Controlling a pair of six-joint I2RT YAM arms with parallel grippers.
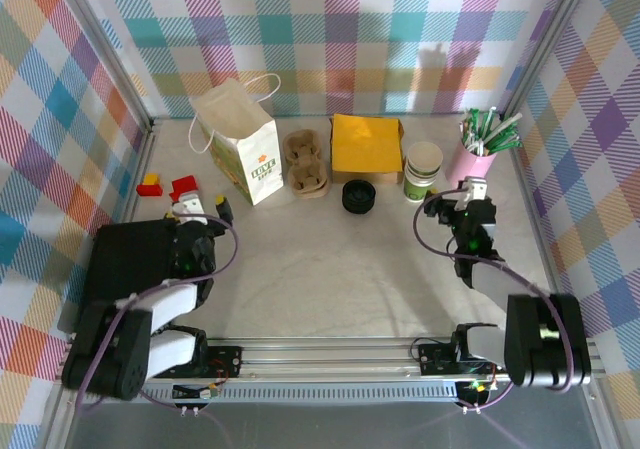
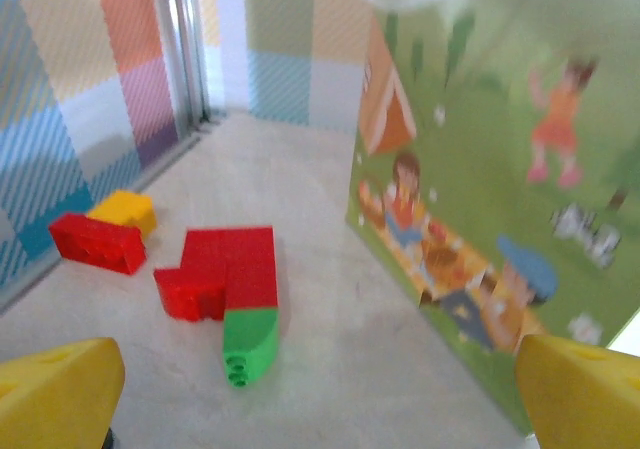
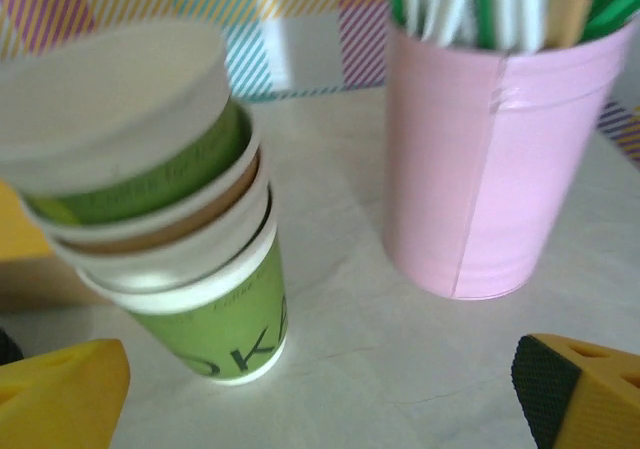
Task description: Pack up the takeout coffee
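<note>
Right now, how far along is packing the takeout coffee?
Nothing looks packed yet: the cup carrier holds no cup, and the black lid lies on the table apart from the cup stack. Nothing is in hand; the right jaws stand open facing that stack. Left to do: lidding a cup and getting it into the paper bag.

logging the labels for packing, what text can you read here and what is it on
"LOVE": on the white paper bag, top view; the line under it is too small to read.
"OKA": cut-off letters on the lowest green paper cup, right wrist view.
Small print on the upper cups: too blurred to read.
</note>
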